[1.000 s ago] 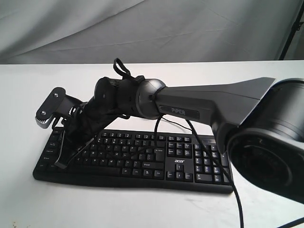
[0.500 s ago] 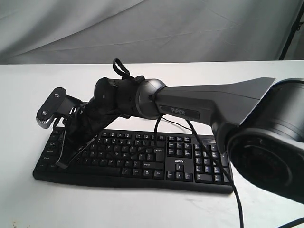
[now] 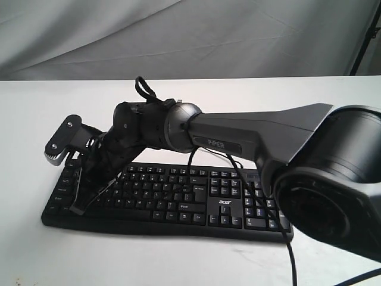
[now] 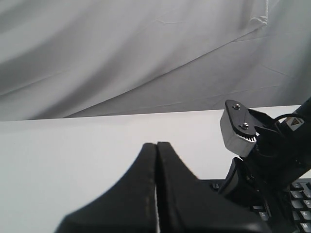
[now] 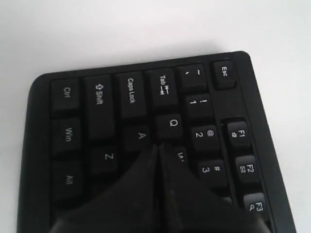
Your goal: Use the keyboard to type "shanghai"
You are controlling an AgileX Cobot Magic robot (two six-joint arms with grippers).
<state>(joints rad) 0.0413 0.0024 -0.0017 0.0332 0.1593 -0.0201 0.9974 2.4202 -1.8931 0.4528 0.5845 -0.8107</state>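
Observation:
The black keyboard with white legends and an "acer" logo lies on the white table. My right gripper reaches across to its left end, fingers shut with nothing between them. In the right wrist view the right gripper tip sits low over the keyboard, where the A, Q and W keys meet. I cannot tell if it touches a key. My left gripper is shut and empty, above the table beside the keyboard's corner. It does not show in the exterior view.
The white table ends at a grey cloth backdrop. The right arm's long grey link spans above the keyboard, with thin black cables hanging over the keys. A grey wrist bracket sticks out at the left.
The right arm has shifted a little to the left and dipped slightly. Its shut gripper stays over the keyboard's left end.

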